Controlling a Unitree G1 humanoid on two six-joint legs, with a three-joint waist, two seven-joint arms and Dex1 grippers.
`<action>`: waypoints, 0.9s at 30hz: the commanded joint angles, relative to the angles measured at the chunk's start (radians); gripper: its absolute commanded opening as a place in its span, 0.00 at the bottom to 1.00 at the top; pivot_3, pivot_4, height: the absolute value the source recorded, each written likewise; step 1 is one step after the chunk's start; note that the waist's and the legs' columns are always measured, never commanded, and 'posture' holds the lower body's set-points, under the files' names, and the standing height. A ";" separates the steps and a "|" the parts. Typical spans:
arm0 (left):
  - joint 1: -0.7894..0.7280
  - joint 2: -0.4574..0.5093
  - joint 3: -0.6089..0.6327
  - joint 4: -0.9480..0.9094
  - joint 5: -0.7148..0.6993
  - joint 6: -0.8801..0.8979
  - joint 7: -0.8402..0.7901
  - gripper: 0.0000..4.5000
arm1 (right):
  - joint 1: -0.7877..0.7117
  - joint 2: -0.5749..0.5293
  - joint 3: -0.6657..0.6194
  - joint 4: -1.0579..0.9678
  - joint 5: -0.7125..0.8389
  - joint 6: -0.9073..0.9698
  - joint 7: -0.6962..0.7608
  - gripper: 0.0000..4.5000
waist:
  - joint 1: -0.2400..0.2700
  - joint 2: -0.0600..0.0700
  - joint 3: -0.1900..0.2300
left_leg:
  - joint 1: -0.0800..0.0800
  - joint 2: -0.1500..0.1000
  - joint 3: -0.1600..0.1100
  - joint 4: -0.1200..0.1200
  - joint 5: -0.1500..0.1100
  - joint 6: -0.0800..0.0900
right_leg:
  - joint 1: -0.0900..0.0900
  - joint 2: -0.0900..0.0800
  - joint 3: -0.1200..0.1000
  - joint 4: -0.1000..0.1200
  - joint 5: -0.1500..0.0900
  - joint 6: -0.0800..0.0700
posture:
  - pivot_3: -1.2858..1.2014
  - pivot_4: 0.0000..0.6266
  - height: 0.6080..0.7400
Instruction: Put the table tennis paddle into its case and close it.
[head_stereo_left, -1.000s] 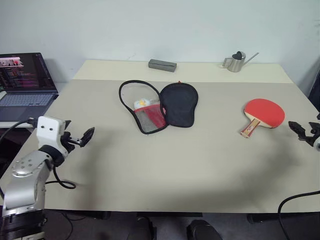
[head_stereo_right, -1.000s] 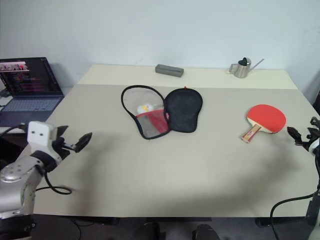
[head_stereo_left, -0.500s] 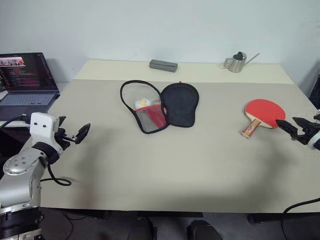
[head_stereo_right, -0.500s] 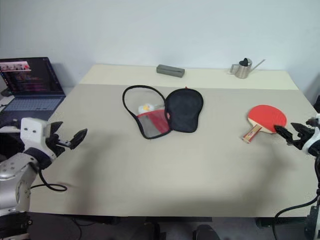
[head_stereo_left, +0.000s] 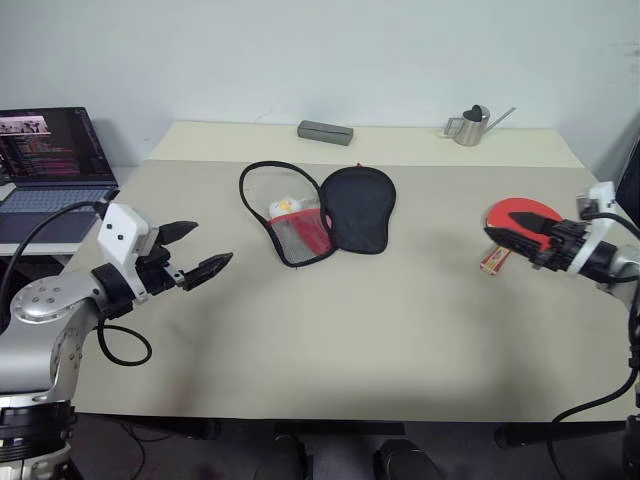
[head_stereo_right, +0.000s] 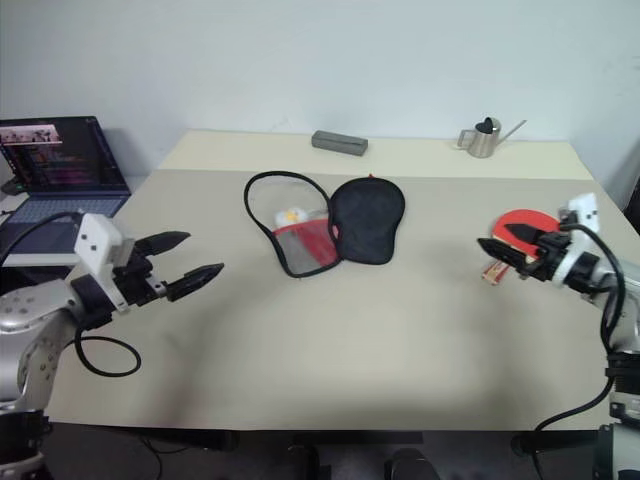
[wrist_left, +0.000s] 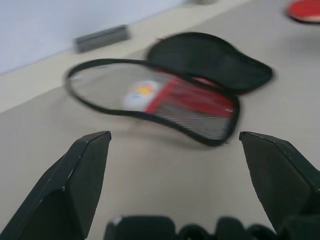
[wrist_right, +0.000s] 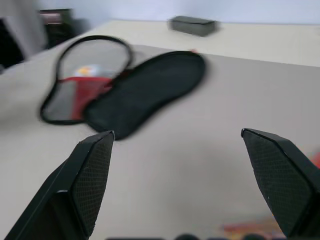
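Note:
The table tennis paddle (head_stereo_left: 522, 212) lies face up at the right of the table, its striped wooden handle (head_stereo_left: 492, 262) pointing toward me. My right gripper (head_stereo_left: 512, 236) hovers open over its red face, covering part of it, fingers pointing left. The case (head_stereo_left: 355, 210) lies unzipped and spread at the table's middle: a black half on the right and a red mesh half (head_stereo_left: 295, 225) on the left with a white and yellow item in the pocket. My left gripper (head_stereo_left: 212, 244) is open above the table, left of the case and pointing toward it. The case (wrist_left: 210, 57) lies ahead between its fingers.
A laptop (head_stereo_left: 50, 165) stands open on a side surface at the far left. A grey block (head_stereo_left: 325, 131) and a small metal watering can (head_stereo_left: 470, 125) sit along the table's (head_stereo_left: 400, 330) back edge. A black cable loops under my left arm.
My right gripper has swung left from the table's right edge to above the paddle. My left gripper has moved right and turned toward the case. Both stay open.

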 joint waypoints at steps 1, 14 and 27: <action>-0.088 0.021 -0.012 0.020 -0.025 0.007 -0.038 1.00 | -0.044 0.050 0.034 -0.097 0.032 0.034 -0.044 0.99 | 0.000 0.000 0.000 | 0.000 0.000 0.000 0.001 0.000 0.000 | 0.000 0.000 0.000 0.001 0.000 0.000 | 0.52 0.24 1.00; -0.251 -0.002 -0.103 0.205 0.075 -0.069 -0.066 1.00 | -0.258 0.326 0.208 0.137 -0.196 -0.039 -0.361 0.99 | 0.000 0.000 0.000 | -0.003 0.000 0.001 0.001 0.000 0.000 | -0.005 0.004 0.001 0.001 0.000 0.000 | 0.52 0.24 1.00; -0.404 -0.049 -0.136 0.364 0.053 -0.055 -0.141 1.00 | -0.515 0.505 0.276 0.677 -0.396 -0.279 -0.489 0.99 | -0.001 0.000 0.000 | -0.004 0.000 0.001 0.001 0.000 0.000 | -0.007 0.005 0.001 0.002 0.001 -0.001 | 0.52 0.24 1.00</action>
